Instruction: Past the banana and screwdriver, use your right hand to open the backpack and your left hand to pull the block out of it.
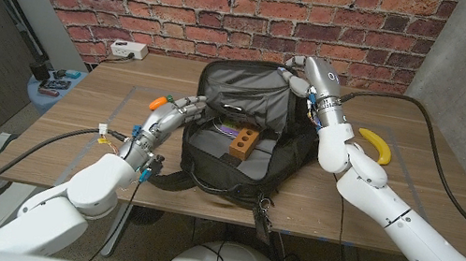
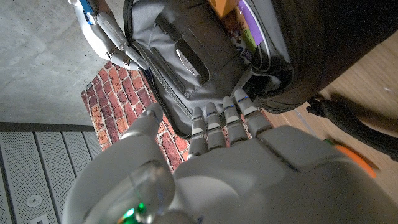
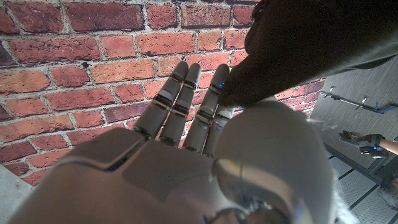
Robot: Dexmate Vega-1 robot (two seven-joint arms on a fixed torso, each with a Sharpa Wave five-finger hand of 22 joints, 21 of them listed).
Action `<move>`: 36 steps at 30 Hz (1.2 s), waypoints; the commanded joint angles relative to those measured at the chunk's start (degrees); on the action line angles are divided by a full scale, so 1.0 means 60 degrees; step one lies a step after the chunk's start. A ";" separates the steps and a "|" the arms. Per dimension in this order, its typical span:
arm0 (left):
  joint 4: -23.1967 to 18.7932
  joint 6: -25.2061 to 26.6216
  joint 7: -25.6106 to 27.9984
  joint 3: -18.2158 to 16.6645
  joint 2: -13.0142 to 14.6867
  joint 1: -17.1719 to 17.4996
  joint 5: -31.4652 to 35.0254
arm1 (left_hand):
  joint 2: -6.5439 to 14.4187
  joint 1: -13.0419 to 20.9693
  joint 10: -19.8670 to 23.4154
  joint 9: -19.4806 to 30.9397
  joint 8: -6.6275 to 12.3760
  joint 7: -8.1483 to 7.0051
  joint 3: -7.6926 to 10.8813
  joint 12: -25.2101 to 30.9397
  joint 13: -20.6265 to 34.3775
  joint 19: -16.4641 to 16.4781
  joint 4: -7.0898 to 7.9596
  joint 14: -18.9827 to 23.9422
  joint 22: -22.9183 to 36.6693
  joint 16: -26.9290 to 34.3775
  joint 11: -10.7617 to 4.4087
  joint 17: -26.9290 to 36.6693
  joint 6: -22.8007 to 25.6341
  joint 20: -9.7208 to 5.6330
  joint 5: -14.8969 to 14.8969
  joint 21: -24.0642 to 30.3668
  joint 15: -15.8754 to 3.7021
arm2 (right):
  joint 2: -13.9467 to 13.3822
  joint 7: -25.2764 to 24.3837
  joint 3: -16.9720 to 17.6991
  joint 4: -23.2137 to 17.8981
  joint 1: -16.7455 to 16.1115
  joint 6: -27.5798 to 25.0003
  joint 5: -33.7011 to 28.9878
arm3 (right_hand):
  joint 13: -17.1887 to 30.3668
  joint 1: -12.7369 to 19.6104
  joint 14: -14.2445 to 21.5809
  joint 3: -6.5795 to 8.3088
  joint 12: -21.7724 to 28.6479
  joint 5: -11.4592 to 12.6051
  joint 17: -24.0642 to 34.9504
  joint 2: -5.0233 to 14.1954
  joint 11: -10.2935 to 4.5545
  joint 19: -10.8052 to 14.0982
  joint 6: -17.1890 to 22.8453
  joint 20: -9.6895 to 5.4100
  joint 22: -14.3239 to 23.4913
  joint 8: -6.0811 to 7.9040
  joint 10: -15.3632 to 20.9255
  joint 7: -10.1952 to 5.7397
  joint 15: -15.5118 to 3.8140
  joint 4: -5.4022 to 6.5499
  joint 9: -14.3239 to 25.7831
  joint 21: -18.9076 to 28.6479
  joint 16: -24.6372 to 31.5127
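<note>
Backpack held open, block inside

The left hand point(image 1: 167, 116), fingers spread and empty, reaches the backpack point(image 1: 241, 141) mouth; the block point(image 1: 244, 142) lies inside; farther, the right hand point(image 1: 303, 78) grips the raised flap; the banana point(image 1: 376, 145) lies right.

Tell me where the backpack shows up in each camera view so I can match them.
Head view: backpack at table centre, held open by the right robot hand.
Left wrist view: backpack open, just past the left robot hand.
Right wrist view: backpack against the fingertips.
Shared landmark: brick wall.
</note>
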 commanded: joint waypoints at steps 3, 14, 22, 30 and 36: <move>-0.0271 0.0571 -0.0128 0.0131 0.0209 -0.0398 0.0089 | -0.0079 0.0233 0.0165 0.0035 0.0004 0.0004 0.0014 0.0066 0.0071 0.0250 -0.0189 0.0122 0.0039 0.0032 -0.0025 0.0021 0.0181 0.0025 0.0063 0.0116 0.0027 | 0.0056 -0.0139 0.0055 0.0210 0.0046 0.0209 0.0282 | 0.0007 0.0133 0.0084 -0.0049 -0.0013 0.0061 0.0056 0.0155 0.0026 -0.0044 0.0029 -0.0992 0.0022 0.0056 -0.0011 -0.0046 -0.1587 -0.0014 0.0054 0.0030 -0.0012; -0.0596 0.1343 -0.0320 0.0134 0.0703 -0.0748 0.0211 | -0.0306 0.0422 0.0248 0.0039 0.0019 -0.0059 -0.0048 0.0090 0.0110 0.0411 -0.0339 0.0248 0.0024 0.0031 -0.0084 -0.0021 0.0331 0.0006 0.0091 0.0170 -0.0037 | 0.0196 -0.0332 0.0038 0.0375 0.0102 0.0332 0.0405 | 0.0020 0.0159 0.0086 -0.0072 -0.0025 0.0063 0.0070 0.0161 0.0026 -0.0040 0.0026 -0.0988 0.0021 0.0065 -0.0019 -0.0047 -0.1590 -0.0020 0.0045 0.0034 -0.0034; -0.0703 0.1581 -0.0508 0.0204 0.0967 -0.0864 0.0225 | -0.0397 0.0514 0.0253 0.0040 0.0014 -0.0093 -0.0082 0.0085 0.0125 0.0432 -0.0374 0.0252 0.0017 0.0009 -0.0135 -0.0038 0.0371 -0.0011 0.0102 0.0172 -0.0069 | 0.0236 -0.0470 0.0026 0.0472 0.0111 0.0443 0.0440 | 0.0022 0.0171 0.0090 -0.0087 -0.0045 0.0065 0.0078 0.0169 0.0018 -0.0037 0.0023 -0.0981 0.0021 0.0074 -0.0039 -0.0045 -0.1586 -0.0017 0.0041 0.0037 -0.0054; -0.0846 0.1838 -0.0586 0.0310 0.1187 -0.0953 0.0302 | -0.0410 0.0767 0.0233 0.0042 -0.0015 -0.0131 -0.0032 0.0066 0.0141 0.0456 -0.0438 0.0269 0.0007 -0.0010 -0.0166 -0.0051 0.0349 -0.0012 0.0141 0.0172 -0.0133 | 0.0255 -0.0573 0.0060 0.0506 0.0071 0.0546 0.0540 | 0.0032 0.0173 0.0105 -0.0106 -0.0042 0.0063 0.0090 0.0178 0.0025 -0.0040 0.0016 -0.0980 0.0021 0.0079 -0.0017 -0.0038 -0.1584 -0.0008 0.0035 0.0037 -0.0062; -0.1142 0.2430 -0.0493 0.0397 0.1420 -0.1096 0.0505 | -0.0488 0.0959 0.0266 0.0043 -0.0013 -0.0160 -0.0017 0.0071 0.0151 0.0480 -0.0480 0.0285 -0.0002 -0.0028 -0.0211 -0.0066 0.0384 -0.0030 0.0161 0.0173 -0.0171 | 0.0238 -0.0592 0.0074 0.0516 0.0041 0.0616 0.0582 | 0.0032 0.0186 0.0116 -0.0118 -0.0060 0.0063 0.0103 0.0180 0.0023 -0.0037 0.0010 -0.0981 0.0020 0.0084 -0.0043 -0.0042 -0.1588 -0.0011 0.0034 0.0038 -0.0065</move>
